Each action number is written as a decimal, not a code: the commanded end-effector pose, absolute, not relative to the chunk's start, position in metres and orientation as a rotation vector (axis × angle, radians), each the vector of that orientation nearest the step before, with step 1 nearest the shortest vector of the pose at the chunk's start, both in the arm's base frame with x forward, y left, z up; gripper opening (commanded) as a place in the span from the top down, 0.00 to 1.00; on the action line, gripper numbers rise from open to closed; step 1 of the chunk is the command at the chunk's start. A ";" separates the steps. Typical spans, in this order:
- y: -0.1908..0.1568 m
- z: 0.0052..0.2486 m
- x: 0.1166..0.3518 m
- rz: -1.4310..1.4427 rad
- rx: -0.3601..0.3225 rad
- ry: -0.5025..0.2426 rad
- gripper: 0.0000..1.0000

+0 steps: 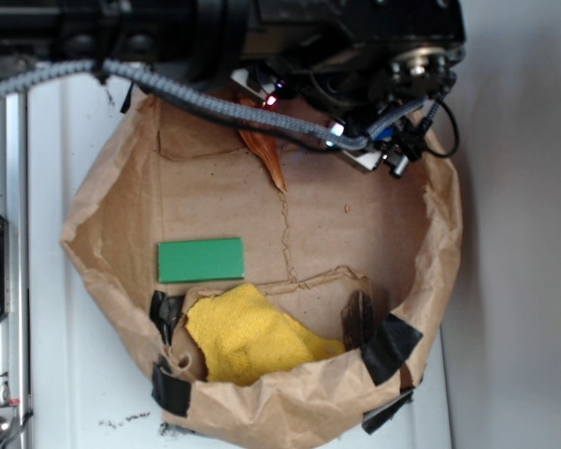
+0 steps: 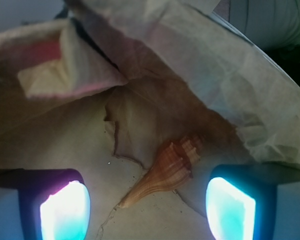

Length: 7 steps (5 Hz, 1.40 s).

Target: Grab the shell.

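Observation:
The shell (image 2: 165, 170) is an orange-brown ribbed spiral lying on the brown paper floor of the bag, its pointed tail aimed toward the lower left in the wrist view. My gripper (image 2: 147, 210) hovers over it, open, one glowing pad (image 2: 65, 212) to the left of the tail and the other pad (image 2: 229, 207) to the right of the body; neither touches the shell. In the exterior view only the shell's pointed end (image 1: 267, 154) shows below the arm, at the back of the bag; the gripper's lit fingertips show below the arm there.
The paper bag's crumpled wall (image 2: 225, 75) rises close behind and to the right of the shell. Inside the bag (image 1: 103, 253) lie a green block (image 1: 201, 260), a yellow cloth (image 1: 252, 337) and a dark brown piece (image 1: 358, 320). A cable (image 1: 196, 101) crosses the back.

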<state>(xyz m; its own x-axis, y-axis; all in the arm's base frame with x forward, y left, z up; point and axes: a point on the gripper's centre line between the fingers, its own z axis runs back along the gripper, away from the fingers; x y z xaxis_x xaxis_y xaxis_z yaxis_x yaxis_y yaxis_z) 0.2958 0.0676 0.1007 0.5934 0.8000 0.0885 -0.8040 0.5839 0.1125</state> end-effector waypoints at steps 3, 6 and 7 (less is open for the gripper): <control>0.084 0.065 0.288 1.072 0.131 -0.154 0.00; 0.081 0.061 0.280 1.051 0.168 -0.168 0.00; 0.078 0.073 0.274 1.045 0.125 -0.136 0.00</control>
<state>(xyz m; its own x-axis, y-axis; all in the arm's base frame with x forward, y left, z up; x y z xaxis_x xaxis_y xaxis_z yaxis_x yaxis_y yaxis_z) 0.2764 0.0634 0.0554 0.5246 0.8401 0.1375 -0.8513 0.5174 0.0870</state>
